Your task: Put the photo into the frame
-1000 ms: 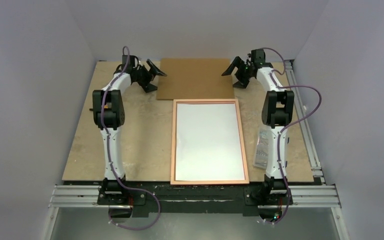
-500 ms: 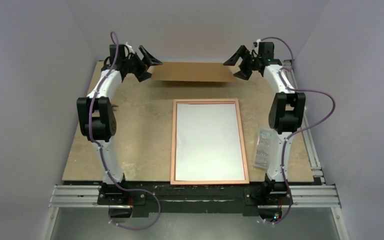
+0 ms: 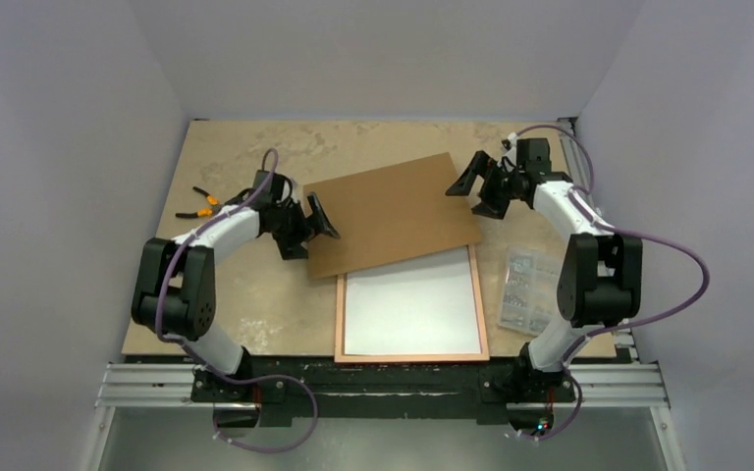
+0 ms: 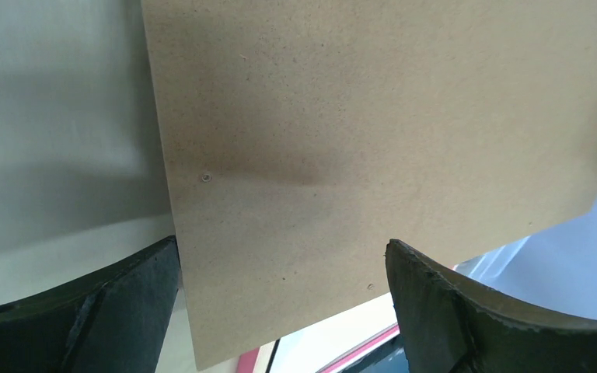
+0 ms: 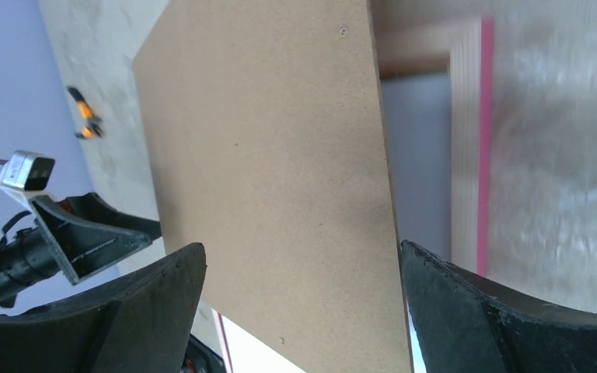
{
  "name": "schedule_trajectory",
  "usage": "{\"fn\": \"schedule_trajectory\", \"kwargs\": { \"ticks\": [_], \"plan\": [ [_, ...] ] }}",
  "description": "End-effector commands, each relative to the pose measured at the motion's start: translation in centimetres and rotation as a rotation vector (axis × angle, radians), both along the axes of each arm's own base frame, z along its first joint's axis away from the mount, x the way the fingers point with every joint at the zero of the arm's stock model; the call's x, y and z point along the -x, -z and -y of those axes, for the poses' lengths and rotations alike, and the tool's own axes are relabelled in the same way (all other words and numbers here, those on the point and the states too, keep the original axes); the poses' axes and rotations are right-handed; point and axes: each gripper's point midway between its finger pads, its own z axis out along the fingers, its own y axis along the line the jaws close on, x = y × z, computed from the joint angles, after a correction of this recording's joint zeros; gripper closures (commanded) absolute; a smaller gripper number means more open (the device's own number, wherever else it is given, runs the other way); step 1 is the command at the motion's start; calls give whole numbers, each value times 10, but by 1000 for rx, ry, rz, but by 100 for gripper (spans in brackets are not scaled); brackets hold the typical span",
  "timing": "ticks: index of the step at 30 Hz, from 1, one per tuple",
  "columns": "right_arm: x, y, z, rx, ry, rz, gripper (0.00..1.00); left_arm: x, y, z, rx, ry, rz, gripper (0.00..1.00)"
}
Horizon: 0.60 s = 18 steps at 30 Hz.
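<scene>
**A:** Board (image 3: pixel 393 216) has left the 12 o'clock edge of the table (image 3: pixel 255 294) since half a second ago. It was held tilted back there. Now it sits skewed over the far end of the frame (image 3: pixel 412 357), left end just below 9 o'clock, right end just above 3.

**B:** Arms?

**A:** Both have pulled in with it. Left gripper (image 3: pixel 316 235) is at the board's 9 o'clock short edge, right gripper (image 3: pixel 466 196) at its 2 o'clock corner.

**B:** Jaws?

**A:** Both spread wide. On each wrist cam the board's flat face fills the gap between the fingers (image 4: pixel 109 311), so it isn't pinched across its thickness. Can't tell whether its edge bears on the finger roots.

**B:** Photo?

**A:** Photo (image 3: pixel 407 314) lies white side up inside the frame at 6 o'clock on the table, same spot as before. The board hides its far part. Can't tell whether the board touches the frame. Right wrist cam shows the frame's tan face up, with a pink strip along the outer edge.

**B:** Anything else?

**A:** Orange-handled pliers (image 3: pixel 199 204) at 9 o'clock, uncovered now the left arm has folded back. Clear plastic compartment box at 3 o'clock of the frame, next to the right arm.
</scene>
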Motion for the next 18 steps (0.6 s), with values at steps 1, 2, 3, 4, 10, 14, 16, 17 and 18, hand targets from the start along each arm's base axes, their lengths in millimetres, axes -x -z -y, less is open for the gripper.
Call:
{"fn": "schedule_trajectory", "kwargs": {
  "ticks": [1,2,3,4,10,14,16,17,18],
  "plan": [
    [80,-6,-52,-106,-209,-70,7,50,-43,44,129,134,109,4],
    [88,-1,-50,-95,-212,-77,7,64,-33,43,105,132,92,4],
    [95,5,-48,-84,-209,-87,7,72,-32,43,101,130,94,4],
    [100,9,-47,-83,-211,-88,7,84,-25,43,89,138,90,4],
    [111,29,-42,-53,-213,-106,7,124,-15,48,71,124,76,7],
    [108,42,-24,76,-170,-113,5,149,-11,48,-8,147,65,7],
    [106,42,-12,150,-139,-104,3,160,-14,50,-11,156,76,7],
    [105,42,-6,192,-122,-99,2,163,-17,53,1,156,89,7],
    [105,39,1,229,-102,-91,1,167,-18,55,15,152,94,7]
  ]
}}
